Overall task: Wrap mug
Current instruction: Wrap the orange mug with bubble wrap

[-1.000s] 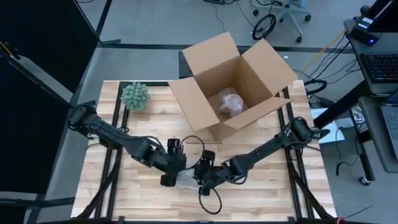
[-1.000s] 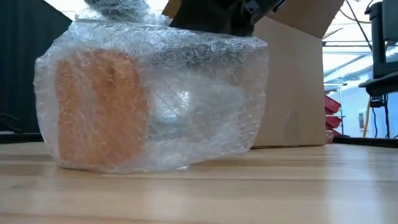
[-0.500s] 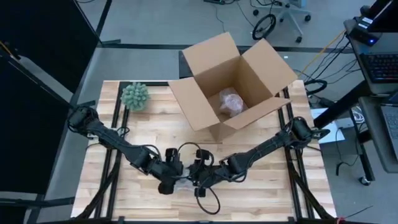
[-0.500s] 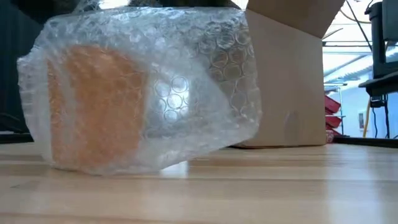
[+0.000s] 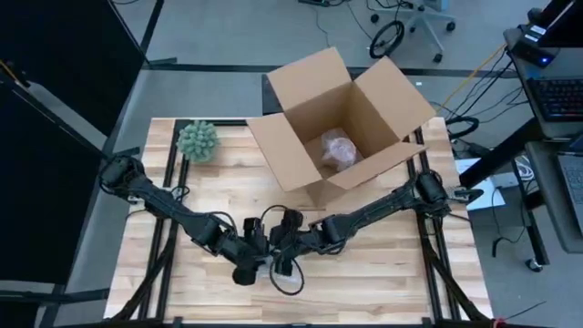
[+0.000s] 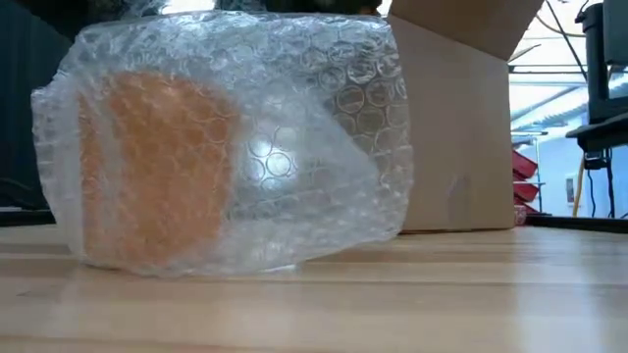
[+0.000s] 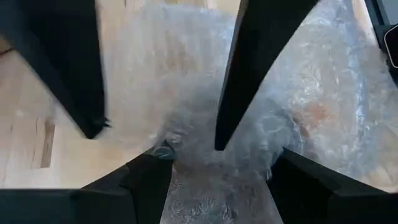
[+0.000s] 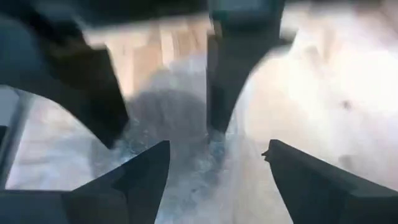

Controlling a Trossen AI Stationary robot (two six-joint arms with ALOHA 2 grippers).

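Across the middle of the high view lies my wooden table (image 5: 219, 182), and at the upper centre of that frame the open cardboard box (image 5: 342, 118) stands on it, flaps spread, with a bubble-wrapped bundle (image 5: 337, 150) lying inside. In the low view the box shows at the right, behind the task's thing: the bubble-wrapped mug (image 6: 221, 147), an orange mug lying on its side inside clear wrap, resting on the boards and filling the left and centre of that frame. In the high view the same parcel sits at the lower centre, mostly hidden beneath my two wrists. My left gripper (image 5: 248, 270) reaches in from the left and my right gripper (image 5: 281, 244) from the right, the two just beside each other over the parcel. In the left wrist view my fingers (image 7: 255, 68) stand apart, pressed down on the wrap. In the right wrist view my fingers (image 8: 239, 68) are likewise spread, with crumpled wrap between them. A small green succulent (image 5: 198, 140) sits at the upper left of the table, well apart.
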